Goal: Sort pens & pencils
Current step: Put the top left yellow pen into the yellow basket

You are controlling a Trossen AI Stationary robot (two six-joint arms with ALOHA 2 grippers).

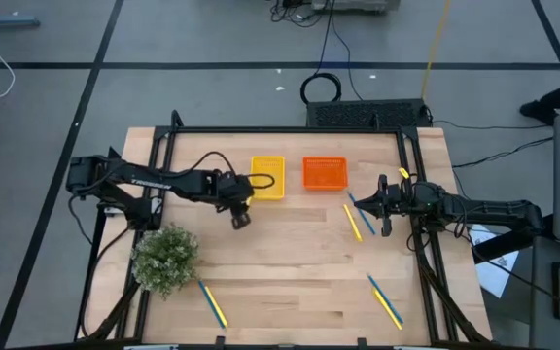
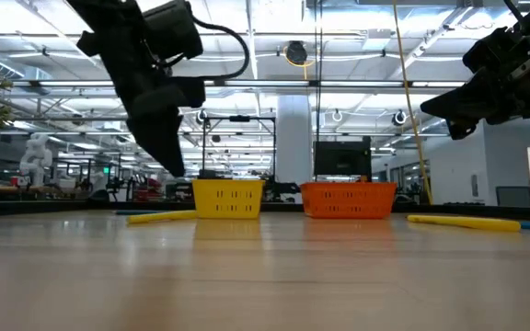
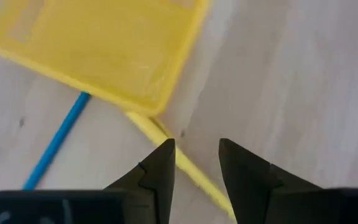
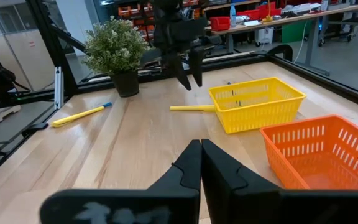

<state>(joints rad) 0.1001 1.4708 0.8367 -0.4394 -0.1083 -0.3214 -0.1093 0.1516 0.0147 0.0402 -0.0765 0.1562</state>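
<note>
My left gripper (image 3: 196,149) hangs open above the table, just off the near corner of the yellow tray (image 1: 267,178), and holds nothing; the right wrist view shows it (image 4: 189,79) clear of the wood. Below it a yellow pencil (image 3: 185,168) lies flat on the table, one end at the tray's corner (image 3: 157,112). A blue pen (image 3: 55,146) lies flat beside that tray. The orange tray (image 1: 324,173) stands to the yellow one's right. My right gripper (image 4: 201,149) is shut and waits at the table's right side (image 1: 377,202).
A small potted plant (image 1: 166,258) stands near the front left. More pencil-and-pen pairs lie on the wood: one by the right gripper (image 1: 355,220), one at the front left (image 1: 213,303), one at the front right (image 1: 387,301). A black frame (image 1: 290,129) borders the table.
</note>
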